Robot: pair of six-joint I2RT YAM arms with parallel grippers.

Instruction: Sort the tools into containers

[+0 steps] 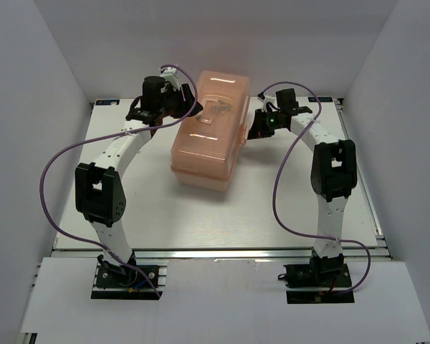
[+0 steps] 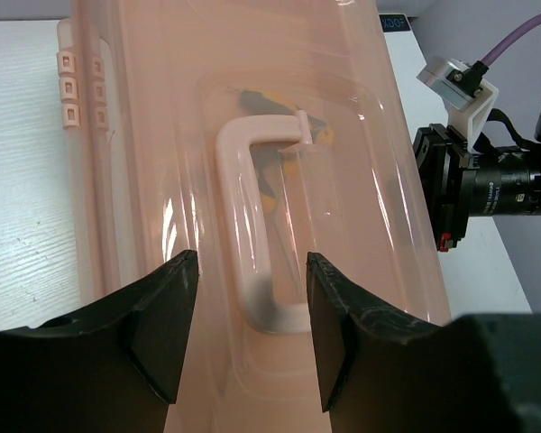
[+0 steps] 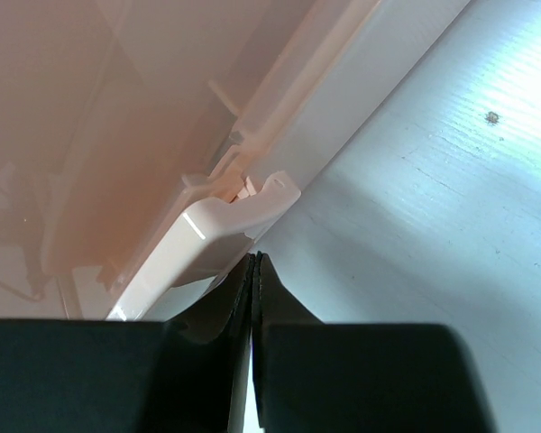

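Top view: toolbox (image 1: 208, 132), lid shut, upper centre, betw. arms. Left gripper (image 2: 250, 329) wide open over handle (image 2: 239, 180). Only its cam shows yellow-black tools (image 2: 263, 104) thru lid. Right gripper (image 3: 253, 271) pinched closed, tips just under latch (image 3: 218, 230), which only right wrist cam shows.

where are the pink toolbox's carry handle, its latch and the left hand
pale pink plastic carry handle (image 2: 237, 207), left wrist view, on its long bar
pale pink plastic latch (image 3: 207, 236), right wrist view, on the flap's middle
left hand (image 2: 251, 271), left wrist view, midway between its open black fingertips
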